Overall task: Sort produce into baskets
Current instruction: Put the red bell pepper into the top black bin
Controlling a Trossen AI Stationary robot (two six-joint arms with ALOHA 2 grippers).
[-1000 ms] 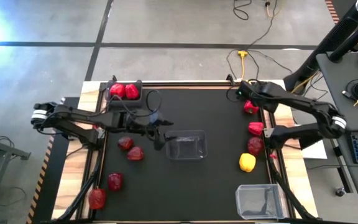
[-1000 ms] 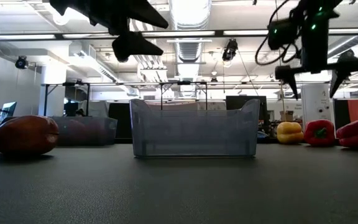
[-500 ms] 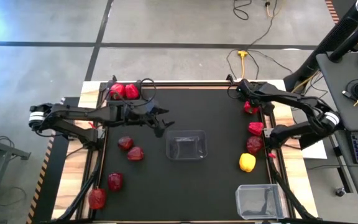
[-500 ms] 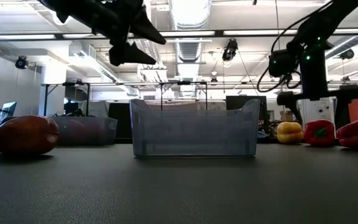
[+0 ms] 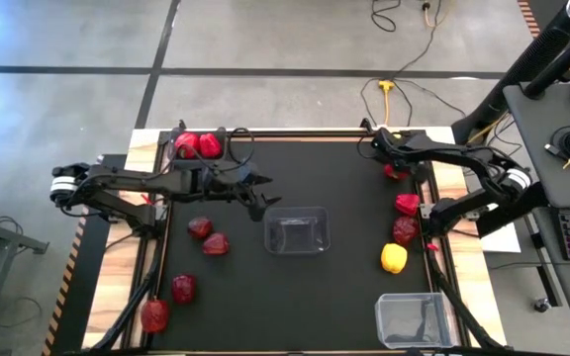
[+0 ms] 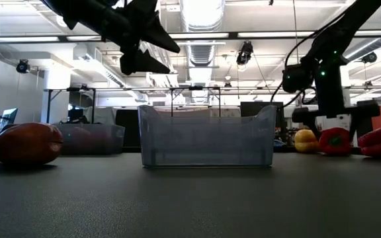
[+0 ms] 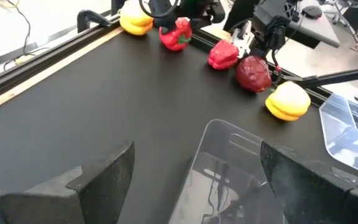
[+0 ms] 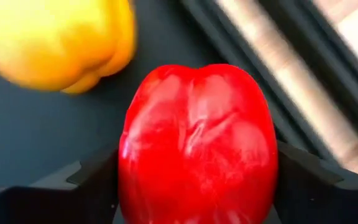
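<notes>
Right now the right gripper (image 5: 392,168) is down at the table's far right edge, its fingers set on either side of a red pepper (image 8: 197,146), which fills the gap between them. They sit close beside it, but whether they already press on it I cannot tell. A yellow pepper (image 8: 58,40) lies just behind, so coming straight down keeps that neighbour clear.

Meanwhile the left gripper (image 5: 256,198) hangs above the mat just beside the middle clear tub (image 5: 297,230), fingers spread and holding nothing; it looks parked there, out of the other arm's way.

Produce is split by side: another red pepper (image 5: 407,205), an apple (image 5: 405,230) and a second yellow pepper (image 5: 394,259) line the right edge, while dark red pieces (image 5: 208,236) lie to the left. Two red peppers (image 5: 198,144) already sit in the grey tub (image 5: 223,133) at the far left corner, which suggests red peppers go there. The near-right tub (image 5: 414,320) holds nothing yet.
</notes>
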